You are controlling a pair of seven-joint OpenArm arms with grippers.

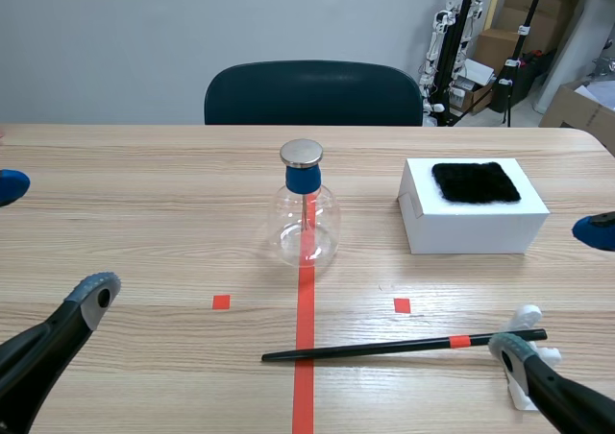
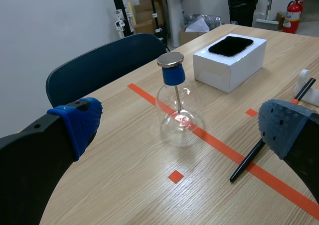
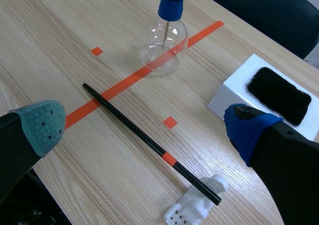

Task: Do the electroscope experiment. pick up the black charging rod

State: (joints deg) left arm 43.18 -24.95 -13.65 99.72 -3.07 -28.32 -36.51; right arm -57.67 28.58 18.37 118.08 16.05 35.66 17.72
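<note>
My right gripper (image 3: 144, 128) gapes wide over the black charging rod (image 3: 152, 144), which lies near and right of centre, its right end on a white stand (image 3: 192, 210). My left gripper (image 2: 179, 123), also wide, hangs well left. In the scene view my right finger hides part of the stand.

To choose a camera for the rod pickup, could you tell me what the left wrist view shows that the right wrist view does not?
Only the left wrist view: a red fire extinguisher beyond the table. Only the right wrist view: the black charging rod end to end, and the whole white stand under its end. Both: the electroscope flask, the white box with its black pad, and the orange-red tape line.
</note>
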